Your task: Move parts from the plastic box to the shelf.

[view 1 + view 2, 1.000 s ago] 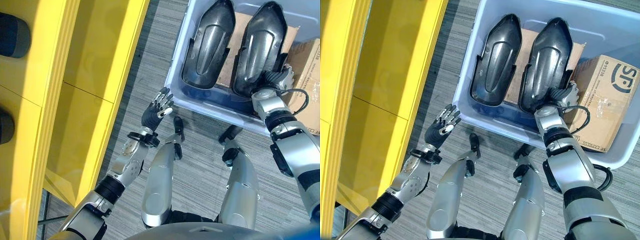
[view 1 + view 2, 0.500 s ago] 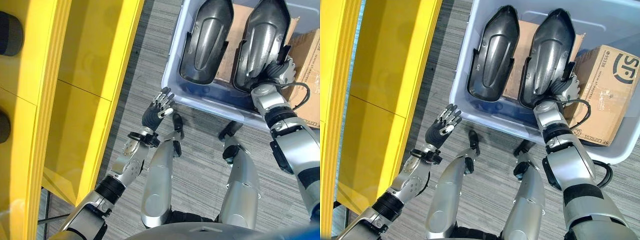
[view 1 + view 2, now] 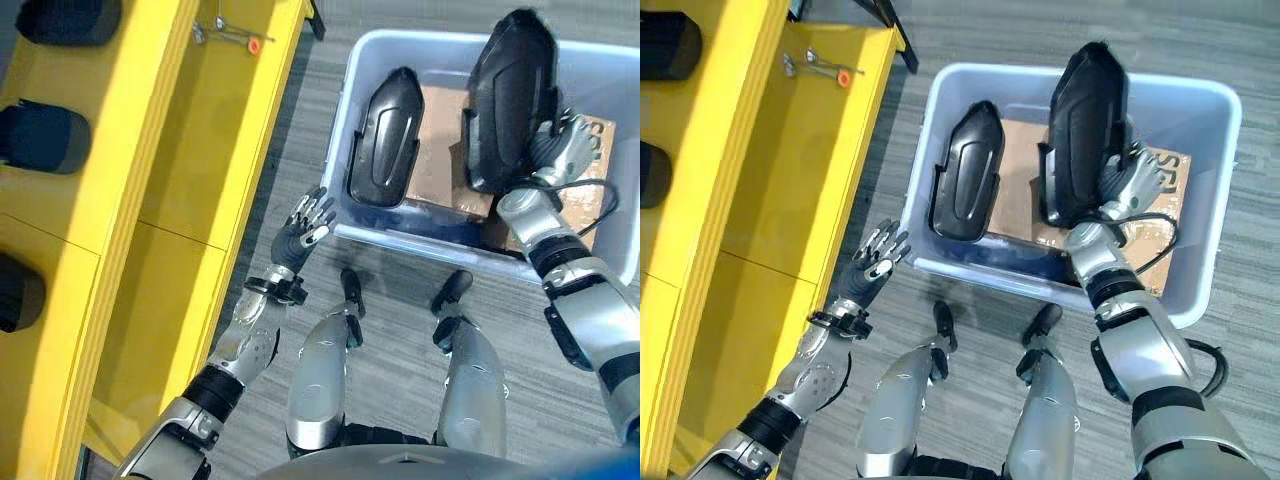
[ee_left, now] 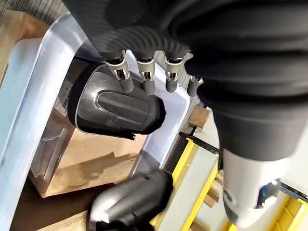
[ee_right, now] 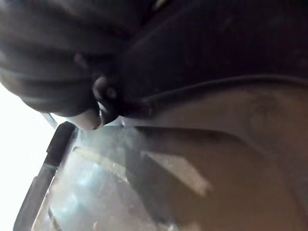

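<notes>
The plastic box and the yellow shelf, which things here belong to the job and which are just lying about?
Part of the job:
- plastic box
- lifted black part, gripped by the right hand
- second black part, lying in the box
- yellow shelf
- black parts on the shelf
- left hand, open beside the box

Just lying about:
- cardboard in the box
- small tools on the shelf

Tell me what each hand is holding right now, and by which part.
The right hand grips the taller black part by its lower right edge. The left hand is open, holding nothing.
</notes>
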Motion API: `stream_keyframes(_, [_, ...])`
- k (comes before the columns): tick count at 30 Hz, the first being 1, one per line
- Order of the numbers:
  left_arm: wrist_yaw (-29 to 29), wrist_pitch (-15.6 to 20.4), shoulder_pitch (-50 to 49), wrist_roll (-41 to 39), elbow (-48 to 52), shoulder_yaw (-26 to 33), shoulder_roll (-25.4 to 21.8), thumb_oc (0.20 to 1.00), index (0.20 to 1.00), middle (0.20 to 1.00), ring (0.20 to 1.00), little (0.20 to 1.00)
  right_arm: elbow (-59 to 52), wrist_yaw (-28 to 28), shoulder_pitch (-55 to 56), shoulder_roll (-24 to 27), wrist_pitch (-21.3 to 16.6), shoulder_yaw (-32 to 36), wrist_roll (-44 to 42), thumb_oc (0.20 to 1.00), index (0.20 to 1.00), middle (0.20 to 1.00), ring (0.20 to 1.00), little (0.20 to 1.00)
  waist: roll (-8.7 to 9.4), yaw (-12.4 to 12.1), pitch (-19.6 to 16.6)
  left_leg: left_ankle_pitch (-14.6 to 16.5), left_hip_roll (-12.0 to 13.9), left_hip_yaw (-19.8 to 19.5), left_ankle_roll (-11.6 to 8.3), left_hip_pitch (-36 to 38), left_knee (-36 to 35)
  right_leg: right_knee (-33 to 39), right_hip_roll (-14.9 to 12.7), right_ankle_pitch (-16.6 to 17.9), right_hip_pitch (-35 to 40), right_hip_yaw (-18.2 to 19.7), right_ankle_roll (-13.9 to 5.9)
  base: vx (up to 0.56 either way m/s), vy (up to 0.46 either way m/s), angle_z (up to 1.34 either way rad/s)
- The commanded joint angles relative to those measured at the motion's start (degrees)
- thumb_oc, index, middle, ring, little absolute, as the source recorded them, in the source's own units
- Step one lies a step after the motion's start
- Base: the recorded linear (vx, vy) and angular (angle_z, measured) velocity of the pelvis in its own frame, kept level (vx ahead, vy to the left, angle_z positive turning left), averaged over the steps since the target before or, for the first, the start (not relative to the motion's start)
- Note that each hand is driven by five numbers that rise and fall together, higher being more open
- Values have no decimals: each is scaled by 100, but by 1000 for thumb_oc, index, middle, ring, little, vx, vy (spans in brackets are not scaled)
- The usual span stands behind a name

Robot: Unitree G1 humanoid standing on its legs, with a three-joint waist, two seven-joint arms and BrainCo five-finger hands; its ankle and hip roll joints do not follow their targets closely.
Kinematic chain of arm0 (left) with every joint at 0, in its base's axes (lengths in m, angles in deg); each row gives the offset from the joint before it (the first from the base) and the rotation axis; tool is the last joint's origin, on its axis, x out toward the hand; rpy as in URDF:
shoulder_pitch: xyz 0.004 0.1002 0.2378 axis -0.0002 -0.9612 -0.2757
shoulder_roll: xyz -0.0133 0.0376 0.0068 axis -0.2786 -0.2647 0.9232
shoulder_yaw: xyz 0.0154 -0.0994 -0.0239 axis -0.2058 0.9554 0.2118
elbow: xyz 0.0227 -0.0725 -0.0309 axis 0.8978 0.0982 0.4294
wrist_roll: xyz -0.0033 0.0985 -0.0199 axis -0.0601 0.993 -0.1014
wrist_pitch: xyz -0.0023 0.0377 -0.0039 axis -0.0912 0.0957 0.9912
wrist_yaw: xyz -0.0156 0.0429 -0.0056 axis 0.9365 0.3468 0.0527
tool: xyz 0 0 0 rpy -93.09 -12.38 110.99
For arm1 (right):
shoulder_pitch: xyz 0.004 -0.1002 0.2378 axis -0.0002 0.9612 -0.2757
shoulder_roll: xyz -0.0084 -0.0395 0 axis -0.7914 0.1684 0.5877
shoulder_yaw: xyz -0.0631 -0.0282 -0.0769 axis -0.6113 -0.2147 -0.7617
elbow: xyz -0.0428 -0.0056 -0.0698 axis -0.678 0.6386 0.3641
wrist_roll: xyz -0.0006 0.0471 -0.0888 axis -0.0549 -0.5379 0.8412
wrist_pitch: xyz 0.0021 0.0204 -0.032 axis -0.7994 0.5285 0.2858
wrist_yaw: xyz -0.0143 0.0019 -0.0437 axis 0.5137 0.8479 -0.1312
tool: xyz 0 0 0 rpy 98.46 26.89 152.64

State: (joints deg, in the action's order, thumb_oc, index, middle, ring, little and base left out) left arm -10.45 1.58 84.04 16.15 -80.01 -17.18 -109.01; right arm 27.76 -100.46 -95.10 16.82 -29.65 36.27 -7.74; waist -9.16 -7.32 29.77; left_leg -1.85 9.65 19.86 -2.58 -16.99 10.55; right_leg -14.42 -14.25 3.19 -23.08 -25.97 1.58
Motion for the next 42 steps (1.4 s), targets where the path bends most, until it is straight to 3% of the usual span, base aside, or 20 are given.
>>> stream_keyframes(1, [204, 80, -140, -55, 578, -152, -242, 1000, 1000, 1000, 1000, 1000, -298, -266, -685, 397, -211, 112, 490, 200, 200, 200, 200, 200, 92, -208, 3, 0, 80, -122, -227, 130, -212, -831, -473, -745, 393, 243, -825, 116, -100, -6])
stream_keyframes(5, [380, 102, -463, -42, 646, -126, -399, 1000, 1000, 1000, 1000, 1000, -448, 522, -613, 646, -595, 143, 203, 200, 200, 200, 200, 200, 221, -216, -62, -153, 145, -115, -306, 935, -603, -351, -268, -748, 1348, 110, -750, 83, -33, 0])
stream_keyframes(10, [554, 45, -671, -32, 443, 117, -264, 1000, 1000, 1000, 1000, 1000, -1013, 1858, 317, 186, -1130, 234, -843, 200, 200, 200, 200, 200, 396, -143, -404, -314, 229, -55, -366, 1351, -921, 57, -180, -681, 1877, 49, -734, 41, 109, -9])
stream_keyframes(11, [612, 55, -807, 82, 334, 276, -194, 1000, 1000, 1000, 1000, 1000, -1441, 2344, 873, 5, -1297, 310, -1046, 200, 200, 200, 200, 200, 492, -74, -586, -365, 256, -8, -375, 1479, -991, 200, -180, -623, 2063, 40, -755, 51, 165, -1])
stream_keyframes(13, [596, 65, -973, 192, 280, 495, -94, 1000, 1000, 1000, 1000, 1000, -2271, 2670, 1675, -208, -1231, 374, -1389, 200, 200, 200, 200, 200, 616, 41, -808, -367, 246, 75, -346, 1634, -1036, 377, -190, -520, 2263, 32, -813, 87, 234, -16])
stream_keyframes(16, [550, 69, -1194, 407, 334, 713, -26, 1000, 1000, 1000, 1000, 1000, -3464, 2883, 3017, -531, -1269, 452, -1214, 200, 200, 200, 200, 200, 776, 236, -1082, -299, 112, 224, -221, 1866, -1166, 570, -216, -344, 2457, 64, -966, 13, 195, -25])
stream_keyframes(21, [563, 71, -1432, 712, 283, 817, 64, 1000, 1000, 1000, 1000, 1000, -4185, 3214, 4356, -918, -1375, 463, -1100, 200, 200, 200, 200, 200, 894, 412, -1409, -226, -108, 445, -55, 2159, -1467, 671, -295, -10, 2475, 138, -1153, -52, 136, -21])
stream_keyframes(22, [637, 36, -1368, 682, 151, 833, 65, 1000, 1000, 1000, 1000, 1000, -4044, 3151, 4469, -983, -1383, 429, -1340, 200, 200, 200, 200, 200, 903, 509, -1461, -157, -177, 389, 32, 2199, -1506, 588, -97, -149, 2440, 347, -1150, -109, 4, -20])
stream_keyframes(23, [726, -19, -1324, 707, 98, 858, 59, 1000, 1000, 1000, 1000, 1000, -3989, 3098, 4557, -970, -1465, 463, -1281, 200, 200, 200, 200, 200, 924, 582, -1512, -125, -239, 304, 79, 2202, -1520, 567, 120, -285, 2442, 522, -1098, -170, -67, -2])
stream_keyframes(24, [764, -132, -1310, 692, 118, 889, 86, 1000, 1000, 1000, 1000, 1000, -4001, 3160, 4775, -920, -1587, 658, -1268, 200, 200, 200, 200, 200, 961, 711, -1631, -158, -376, 247, 145, 2155, -1554, 570, 766, -569, 2503, 709, -726, -144, -82, 24])
stream_keyframes(27, [627, -289, -1294, 708, 162, 887, 168, 1000, 1000, 1000, 1000, 1000, -3979, 3201, 4760, -864, -1571, 707, -1267, 200, 200, 200, 200, 200, 1062, 708, -1703, -164, -522, 215, 71, 2097, -1554, 995, 1199, -596, 2783, 714, -531, -124, -162, 48])
stream_keyframes(29, [677, -546, -1271, 564, 19, 960, 291, 1000, 1000, 1000, 1000, 1000, -3954, 3301, 4768, -852, -1644, 667, -1166, 200, 200, 200, 200, 200, 1077, 671, -1735, -278, -499, -28, -4, 1980, -1465, 1281, 1228, -499, 2971, 805, -464, -163, -334, 1])
stream_keyframes(34, [612, -637, -1445, 480, 0, 1102, 303, 1000, 1000, 1000, 1000, 1000, -4317, 3395, 4911, -844, -1728, 500, -797, 200, 200, 200, 200, 200, 976, 700, -1666, -381, -409, -221, -98, 1872, -1391, 1397, 1167, -491, 3045, 838, -427, -124, -181, 13])
stream_keyframes(35, [683, -807, -1553, 412, -27, 1143, 350, 1000, 1000, 1000, 1000, 1000, -4491, 3449, 5007, -806, -1698, 400, -730, 200, 200, 200, 200, 200, 960, 732, -1711, -338, -415, -60, -160, 1880, -1391, 1494, 1079, -482, 3092, 745, -505, -219, -163, 50])
stream_keyframes(36, [1002, -857, -1481, 705, -74, 993, 432, 1000, 1000, 1000, 1000, 1000, -4644, 3193, 5060, -770, -1642, 228, -777, 200, 200, 200, 200, 200, 943, 872, -1681, -350, -189, 655, -198, 1766, -1171, 1495, 915, -465, 3052, 369, -519, -272, -22, 129])
stream_keyframes(37, [1065, -749, -1445, 678, -22, 848, 429, 1000, 1000, 1000, 1000, 1000, -4456, 3250, 4927, -815, -1773, 119, -808, 200, 200, 200, 200, 200, 972, 891, -1656, -129, -6, 771, -143, 1811, -790, 1299, 805, -506, 2923, 272, -467, -304, 63, 191])
stream_keyframes(38, [1063, -745, -1436, 642, -16, 842, 428, 1000, 1000, 1000, 1000, 1000, -4440, 3273, 4911, -823, -1785, 109, -824, 200, 200, 200, 200, 200, 976, 895, -1654, -100, 4, 780, -135, 1826, -763, 1280, 795, -510, 2912, 266, -466, -151, 117, 164])
stream_keyframes(39, [1068, -841, -1380, 248, 17, 804, 477, 1000, 1000, 1000, 1000, 1000, -4417, 3374, 4879, -833, -1800, 71, -974, 200, 200, 200, 200, 200, 1017, 942, -1683, -181, 223, 927, -197, 1941, -481, 1244, 760, -523, 2917, 163, -411, -105, 368, 74])
stream_keyframes(40, [891, -827, -1308, 224, 36, 924, 630, 1000, 1000, 1000, 1000, 1000, -4640, 3464, 5137, -785, -1710, 102, -1160, 200, 200, 200, 200, 200, 1004, 1177, -1911, -525, 879, 1358, -465, 2244, 331, 1189, 677, -604, 2782, -76, -235, -150, 506, 5])
stream_keyframes(42, [870, -795, -1309, 267, 50, 938, 640, 1000, 1000, 1000, 1000, 1000, -4641, 3532, 5169, -764, -1754, 137, -1220, 200, 200, 200, 200, 200, 953, 1193, -1950, -459, 802, 1292, -428, 2275, 266, 1104, 624, -622, 2690, -87, -242, -137, 498, 90])
